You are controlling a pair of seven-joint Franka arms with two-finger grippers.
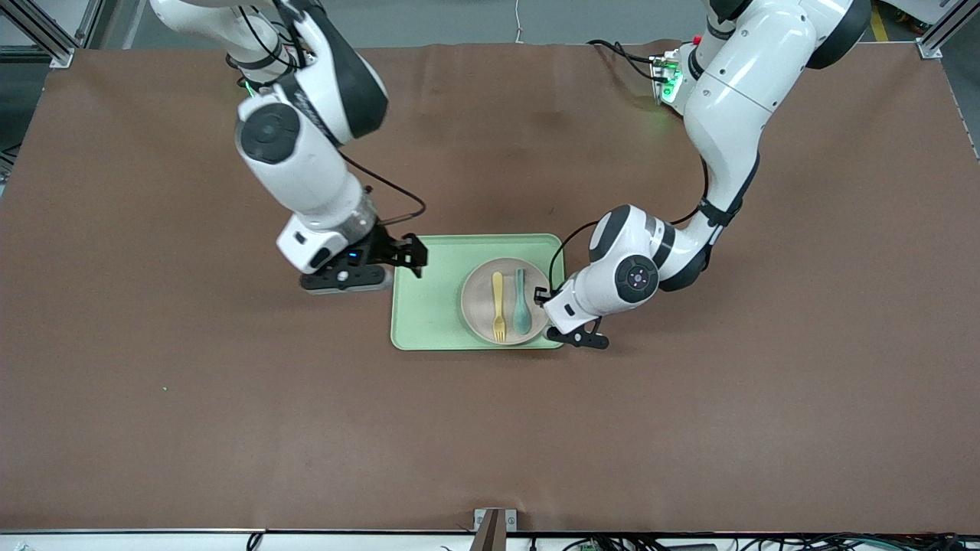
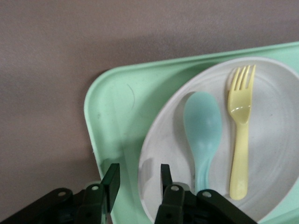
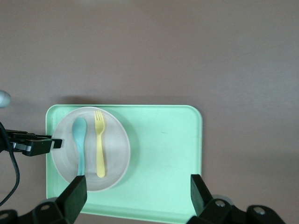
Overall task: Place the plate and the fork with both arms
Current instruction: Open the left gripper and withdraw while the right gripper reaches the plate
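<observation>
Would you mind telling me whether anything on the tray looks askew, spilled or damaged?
Nothing stands out: the fork and spoon lie side by side on the plate, which sits flat in the tray.

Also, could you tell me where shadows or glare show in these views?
Front view: soft arm shadows on the table. Left wrist view: left tool shades the plate rim; small glint on the fork. Right wrist view: even light, no glare.

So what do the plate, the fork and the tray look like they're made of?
The plate looks like matte plastic or a fibre composite: pale, faintly speckled, no glare. The fork seems to be moulded plastic, pale yellow with a soft sheen at its neck. The tray appears to be light green plastic with a rounded lip and a fine scratch. None can be confirmed by sight alone.
</observation>
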